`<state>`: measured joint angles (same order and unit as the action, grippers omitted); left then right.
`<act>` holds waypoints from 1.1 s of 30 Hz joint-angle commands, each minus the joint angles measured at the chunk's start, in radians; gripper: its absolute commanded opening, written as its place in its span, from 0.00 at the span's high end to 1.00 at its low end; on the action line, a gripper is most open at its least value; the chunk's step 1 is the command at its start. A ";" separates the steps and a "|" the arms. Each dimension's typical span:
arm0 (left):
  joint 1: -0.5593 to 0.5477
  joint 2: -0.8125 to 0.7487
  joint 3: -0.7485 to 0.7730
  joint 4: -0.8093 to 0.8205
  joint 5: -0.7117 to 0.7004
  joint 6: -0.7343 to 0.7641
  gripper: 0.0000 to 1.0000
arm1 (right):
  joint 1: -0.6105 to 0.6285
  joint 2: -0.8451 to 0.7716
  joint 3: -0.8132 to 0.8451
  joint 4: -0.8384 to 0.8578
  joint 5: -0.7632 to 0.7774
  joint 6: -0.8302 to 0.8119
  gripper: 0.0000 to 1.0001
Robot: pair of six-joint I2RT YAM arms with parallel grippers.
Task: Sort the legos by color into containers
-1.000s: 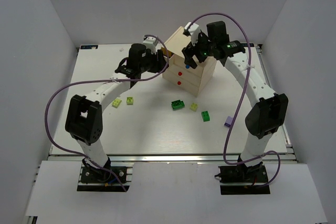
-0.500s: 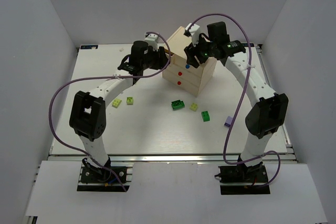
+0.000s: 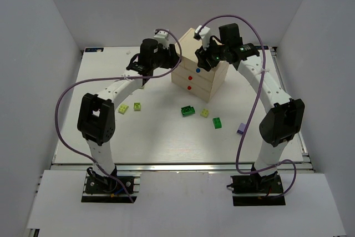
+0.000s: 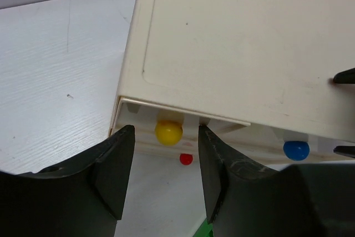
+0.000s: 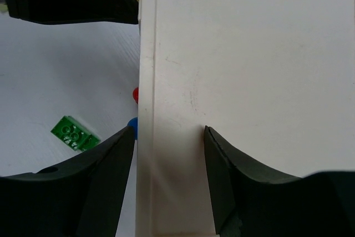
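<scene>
The white table (image 3: pixel 161 137) carries a cream chest (image 3: pixel 201 73) at the far middle. The left gripper (image 3: pixel 173 56) is at the chest's left side, with jaws spread on both sides of the yellow knob (image 4: pixel 168 131) (they do not touch it). The right gripper (image 5: pixel 169 131) hangs over the top front edge with jaws apart; if they touch the wood, I cannot tell. The legos (image 3: pixel 188 110) lie loose on the table, nearer than the chest, from lime ones (image 3: pixel 122 108) at the left to a lavender one (image 3: pixel 242 129) at the right
</scene>
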<state>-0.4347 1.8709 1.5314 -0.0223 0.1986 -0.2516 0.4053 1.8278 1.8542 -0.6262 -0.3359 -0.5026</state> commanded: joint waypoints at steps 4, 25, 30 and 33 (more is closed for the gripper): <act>0.002 0.030 0.067 0.009 0.007 -0.005 0.41 | 0.003 0.019 -0.036 -0.113 -0.051 0.018 0.43; -0.012 -0.328 -0.293 0.219 0.198 -0.100 0.37 | -0.003 -0.028 -0.012 -0.056 -0.129 0.125 0.23; -0.021 -0.299 -0.327 0.286 0.329 -0.166 0.31 | -0.010 -0.085 0.008 0.003 -0.146 0.209 0.20; -0.021 -0.267 -0.341 0.312 0.340 -0.182 0.38 | -0.023 -0.159 -0.033 0.090 -0.080 0.289 0.23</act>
<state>-0.4545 1.5833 1.2144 0.2459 0.4698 -0.3939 0.3977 1.7866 1.8492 -0.6300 -0.4480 -0.3241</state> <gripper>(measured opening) 0.678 0.798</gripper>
